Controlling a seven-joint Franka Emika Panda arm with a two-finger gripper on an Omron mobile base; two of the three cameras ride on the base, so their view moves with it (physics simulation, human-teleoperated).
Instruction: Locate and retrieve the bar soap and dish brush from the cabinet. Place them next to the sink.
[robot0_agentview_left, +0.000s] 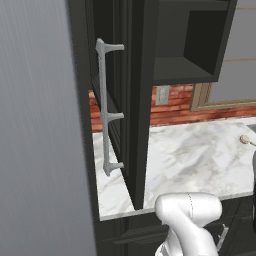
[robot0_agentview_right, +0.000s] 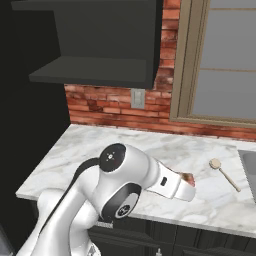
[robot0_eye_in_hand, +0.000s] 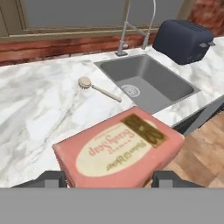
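The pink bar soap (robot0_eye_in_hand: 120, 151) sits between my gripper's (robot0_eye_in_hand: 111, 178) dark fingertips (robot0_eye_in_hand: 168, 178), held over the counter's front edge. A reddish corner of the soap (robot0_agentview_right: 188, 178) shows at the end of my arm in the right base view. The wooden dish brush (robot0_eye_in_hand: 98, 87) lies on the marble counter just left of the steel sink (robot0_eye_in_hand: 175, 85), beyond the soap. It also appears as the dish brush (robot0_agentview_right: 225, 174) beside the sink's edge (robot0_agentview_right: 248, 165). The black cabinet (robot0_agentview_right: 100, 45) hangs open above the counter, its interior dark.
A dark toaster (robot0_eye_in_hand: 183, 39) stands right of the sink, with the faucet (robot0_eye_in_hand: 131, 26) behind the basin. A tall black door with a grey handle (robot0_agentview_left: 106, 107) stands at the left. Brick wall and a window (robot0_agentview_right: 230, 60) back the marble counter (robot0_agentview_right: 100, 150).
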